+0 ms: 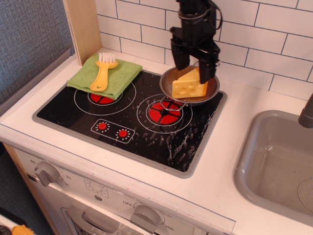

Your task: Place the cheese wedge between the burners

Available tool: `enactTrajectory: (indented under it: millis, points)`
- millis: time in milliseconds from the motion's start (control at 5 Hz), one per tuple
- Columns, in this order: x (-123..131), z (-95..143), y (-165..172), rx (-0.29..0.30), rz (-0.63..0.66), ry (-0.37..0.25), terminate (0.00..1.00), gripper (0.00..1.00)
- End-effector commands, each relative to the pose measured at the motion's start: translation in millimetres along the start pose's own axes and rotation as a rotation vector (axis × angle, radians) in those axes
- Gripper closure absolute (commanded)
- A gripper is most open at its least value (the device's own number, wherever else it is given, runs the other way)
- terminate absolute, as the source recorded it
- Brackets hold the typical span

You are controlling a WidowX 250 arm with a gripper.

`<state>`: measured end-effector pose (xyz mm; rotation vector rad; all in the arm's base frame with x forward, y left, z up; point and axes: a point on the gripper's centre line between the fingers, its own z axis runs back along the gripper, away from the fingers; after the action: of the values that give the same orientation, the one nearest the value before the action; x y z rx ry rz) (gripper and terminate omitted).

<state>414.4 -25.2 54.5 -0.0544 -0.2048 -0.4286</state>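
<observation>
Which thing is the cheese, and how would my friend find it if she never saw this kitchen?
Find the black cooktop and go to its back right corner, where a small silver pan sits. The cheese wedge lies in that pan, right under the black gripper. It's a chunky yellow wedge with round holes, unlike the flat yellow brush on the green cloth.

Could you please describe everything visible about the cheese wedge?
The cheese wedge is a yellow, plastic-looking toy with round holes on its front face. It sits inside the small metal pan at the cooktop's back right. The open gripper straddles its top, one finger on each side; whether they touch is unclear.
</observation>
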Motion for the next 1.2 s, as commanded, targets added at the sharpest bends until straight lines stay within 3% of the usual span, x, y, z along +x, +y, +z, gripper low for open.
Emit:
enactTrajectory:
  millis: [0,400,600,1000]
  points:
    - [8.2,13.1,-11.1,0.002,-0.028,-0.014,0.0,0.0]
    - [7.6,-8.7,-17.8,-0.003,-0.049,0.04,0.0,0.0]
    - [4.2,-18.1,-17.2,-0.009,-0.041,0.063,0.0,1.0]
    - [6.8,3.6,-12.1,0.016,0.015,0.018,0.0,1.0]
